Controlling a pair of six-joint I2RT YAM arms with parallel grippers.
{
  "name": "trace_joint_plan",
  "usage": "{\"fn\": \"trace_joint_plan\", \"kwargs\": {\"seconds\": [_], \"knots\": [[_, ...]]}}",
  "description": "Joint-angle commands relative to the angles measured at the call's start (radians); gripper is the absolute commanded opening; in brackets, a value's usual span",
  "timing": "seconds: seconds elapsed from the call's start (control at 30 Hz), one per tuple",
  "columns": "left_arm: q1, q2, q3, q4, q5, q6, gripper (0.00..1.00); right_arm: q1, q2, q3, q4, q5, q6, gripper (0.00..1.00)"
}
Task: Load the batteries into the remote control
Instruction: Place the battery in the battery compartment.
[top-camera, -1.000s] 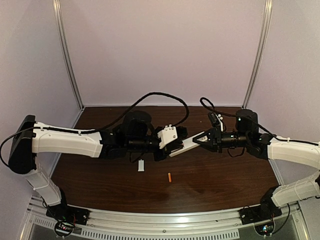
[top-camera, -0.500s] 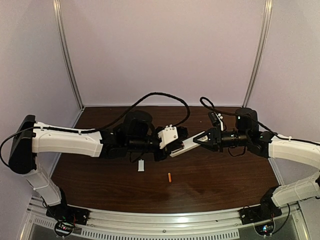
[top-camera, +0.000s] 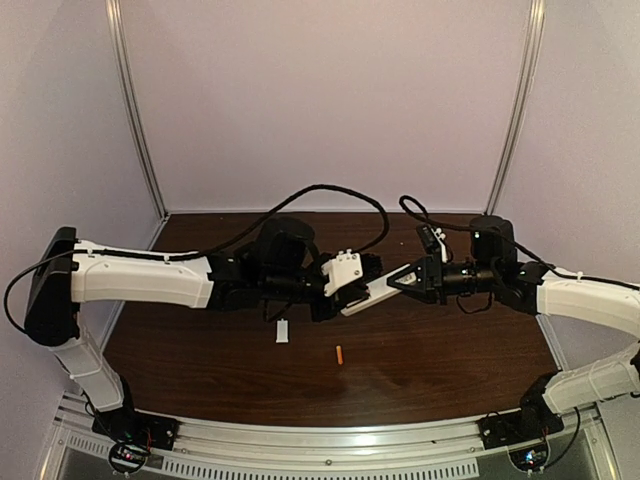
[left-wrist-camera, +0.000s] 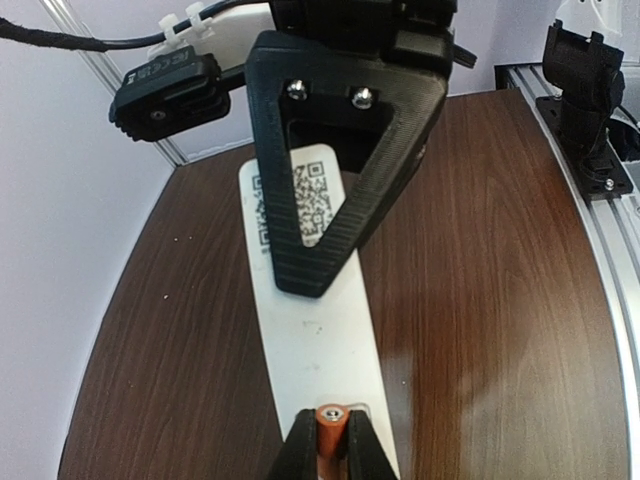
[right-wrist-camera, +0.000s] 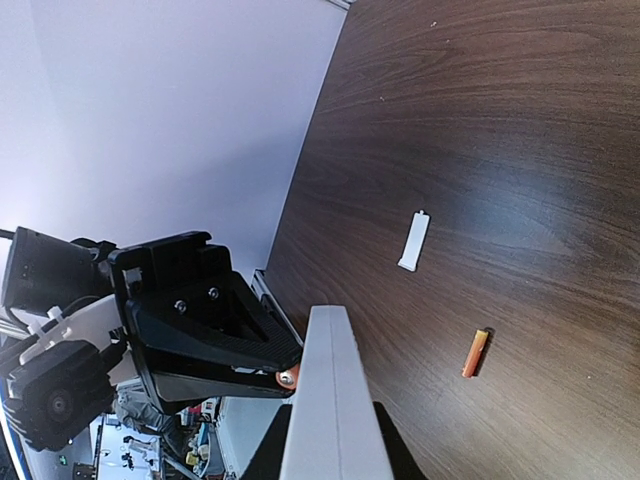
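Note:
The white remote control (top-camera: 372, 291) is held in the air over the table's middle, back side up with a QR label (left-wrist-camera: 310, 200). My right gripper (top-camera: 412, 279) is shut on its right end; in the right wrist view the remote (right-wrist-camera: 325, 400) shows edge-on. My left gripper (top-camera: 338, 297) is shut on an orange battery (left-wrist-camera: 331, 425) and holds its end at the open battery bay at the remote's left end. The same battery peeks out beside the remote in the right wrist view (right-wrist-camera: 288, 377). A second orange battery (top-camera: 339, 354) lies on the table, also in the right wrist view (right-wrist-camera: 476, 352).
A small white cover plate (top-camera: 282, 331) lies on the dark wooden table (top-camera: 450, 360) left of the loose battery, also in the right wrist view (right-wrist-camera: 413, 241). Purple walls enclose the back and sides. An aluminium rail (top-camera: 330, 445) runs along the near edge.
My left arm has shifted a little to the right, bringing the held battery closer against the remote's end. My right gripper and the remote have barely moved.

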Motion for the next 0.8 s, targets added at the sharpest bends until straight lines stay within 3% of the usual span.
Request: {"fn": "trace_joint_plan", "kwargs": {"seconds": [0.0, 0.37, 0.77], "knots": [[0.018, 0.026, 0.021, -0.086, -0.017, -0.013, 0.00, -0.006, -0.001, 0.023, 0.018, -0.004, -0.019, 0.00], [0.012, 0.069, 0.071, -0.133, -0.096, -0.076, 0.00, -0.006, -0.005, 0.016, 0.029, 0.020, -0.008, 0.00], [0.020, 0.068, 0.007, -0.085, -0.181, -0.094, 0.00, -0.006, -0.017, 0.007, 0.073, -0.007, 0.026, 0.00]]}}
